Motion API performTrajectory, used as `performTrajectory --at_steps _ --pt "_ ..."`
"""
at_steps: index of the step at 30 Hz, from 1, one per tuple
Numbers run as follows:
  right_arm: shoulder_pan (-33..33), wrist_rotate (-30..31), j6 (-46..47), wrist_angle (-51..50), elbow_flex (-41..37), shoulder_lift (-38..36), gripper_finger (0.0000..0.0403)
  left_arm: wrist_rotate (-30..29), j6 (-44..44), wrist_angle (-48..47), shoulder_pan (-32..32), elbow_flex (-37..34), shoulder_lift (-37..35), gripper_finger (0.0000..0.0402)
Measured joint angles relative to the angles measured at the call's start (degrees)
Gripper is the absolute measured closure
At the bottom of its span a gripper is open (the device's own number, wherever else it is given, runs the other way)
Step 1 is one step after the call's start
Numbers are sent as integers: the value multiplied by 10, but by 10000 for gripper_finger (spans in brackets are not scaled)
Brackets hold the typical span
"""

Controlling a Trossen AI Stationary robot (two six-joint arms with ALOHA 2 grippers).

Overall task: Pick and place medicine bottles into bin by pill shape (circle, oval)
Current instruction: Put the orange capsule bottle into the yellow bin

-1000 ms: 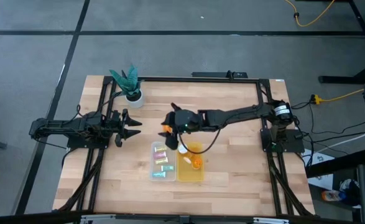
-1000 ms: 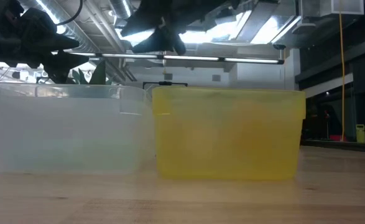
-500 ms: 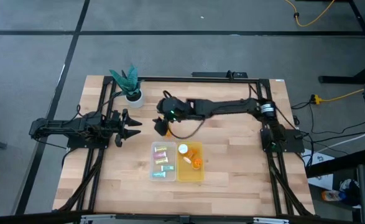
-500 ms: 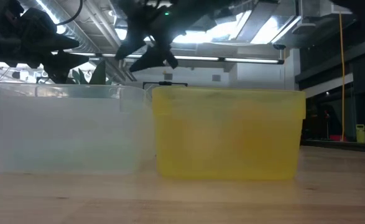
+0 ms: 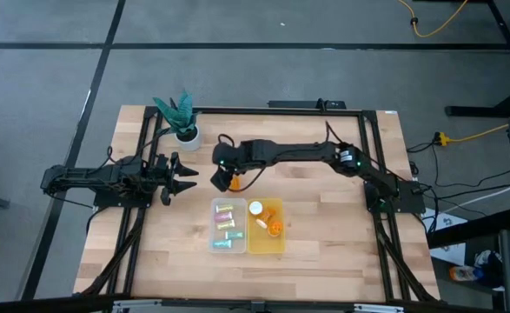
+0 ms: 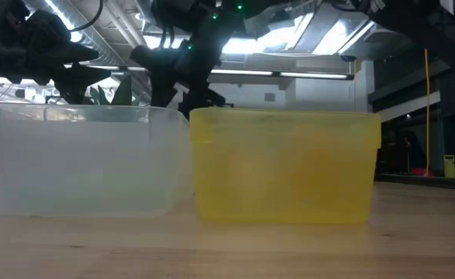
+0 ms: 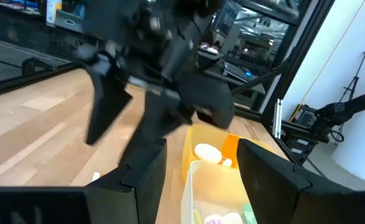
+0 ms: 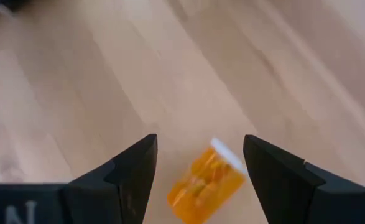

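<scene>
An orange medicine bottle with a white cap (image 8: 205, 180) lies on its side on the bare wood, just beyond the bins toward the far edge; it also shows in the high view (image 5: 235, 182). My right gripper (image 8: 199, 142) is open above it, one finger to each side, pointing down (image 5: 224, 171). A clear bin (image 5: 215, 228) holds several pastel vials (image 5: 227, 223). A yellow bin (image 5: 278, 243) beside it holds an orange bottle (image 5: 274, 227) and a white-capped one (image 5: 255, 209). My left gripper (image 5: 185, 176) is open and empty at the table's left.
A white pot with a green plant (image 5: 185, 130) stands at the far left. The two bins fill the low view, clear (image 6: 80, 163) and yellow (image 6: 285, 167). Bare wood lies to the right and near side of the bins.
My right gripper has swung from above the bins toward the table's far-left and come down over the orange bottle lying on the wood. The bottle has stayed where it was.
</scene>
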Motion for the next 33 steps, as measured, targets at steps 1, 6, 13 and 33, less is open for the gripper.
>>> performTrajectory --at_steps 1,6,13,33 --pt "2 0 13 -7 0 3 162 0 0 0 0 0 0 211" --pt "9 1 58 -24 0 18 162 0 0 0 0 0 0 211" --pt "11 1 88 -42 0 31 162 0 0 0 0 0 0 211" --pt "-2 -4 114 -31 -74 33 162 0 0 0 0 0 0 211"
